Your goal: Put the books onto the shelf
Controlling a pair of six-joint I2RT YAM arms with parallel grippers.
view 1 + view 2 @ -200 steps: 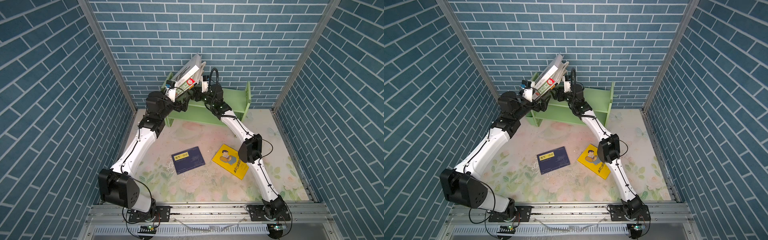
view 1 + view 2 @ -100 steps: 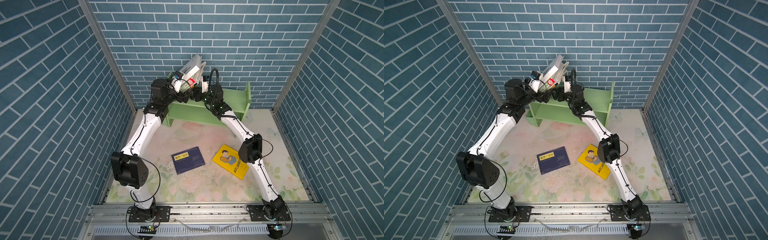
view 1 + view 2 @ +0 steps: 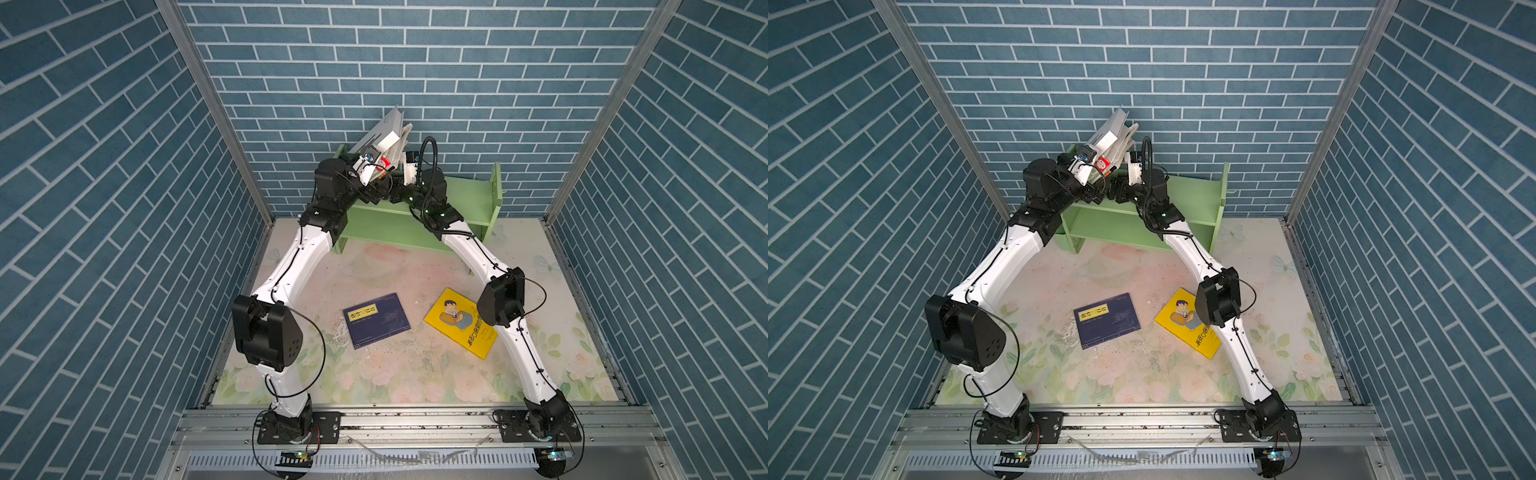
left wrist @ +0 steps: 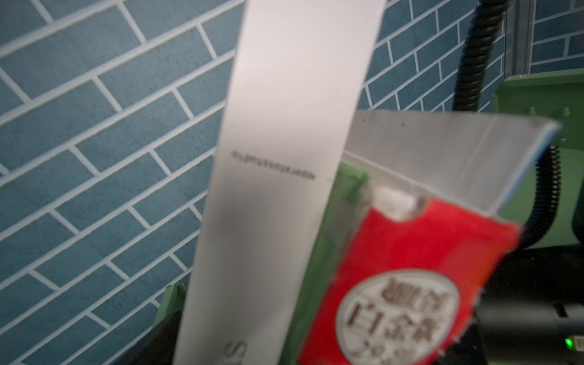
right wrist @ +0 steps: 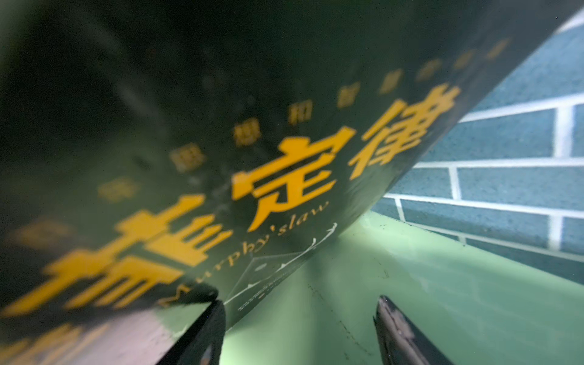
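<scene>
— So, both top views: where are the books?
— A bundle of leaning books [image 3: 384,133] stands on the upper board of the green shelf [image 3: 465,195], at its left end, and tips towards the middle. Both arms meet at its foot. The navy book [image 3: 376,320] and the yellow cartoon-man book [image 3: 457,328] lie flat on the desk [image 3: 415,382], apart, not yet shelved.
— Left pincer [image 3: 376,189]?
— Jaws wide, at the bundle's left flank. Cannot tell whether they press it. Judgement: placed to right the bundle.
— Left wrist view?
— White book [image 4: 284,142] spine close up, with the red-and-green encyclopedia [image 4: 410,252] beside it and a thin pale book [image 4: 458,148] behind. All are tilted.
— Right wrist view?
— Right pincer [image 5: 300,300] is open, with bare shelf board between its fingers. The black book [image 5: 221,126], "Murphy's law", slants over one finger, its lower corner down at the board. Judgement: that finger backs the outer cover so the bundle cannot fall flat.
</scene>
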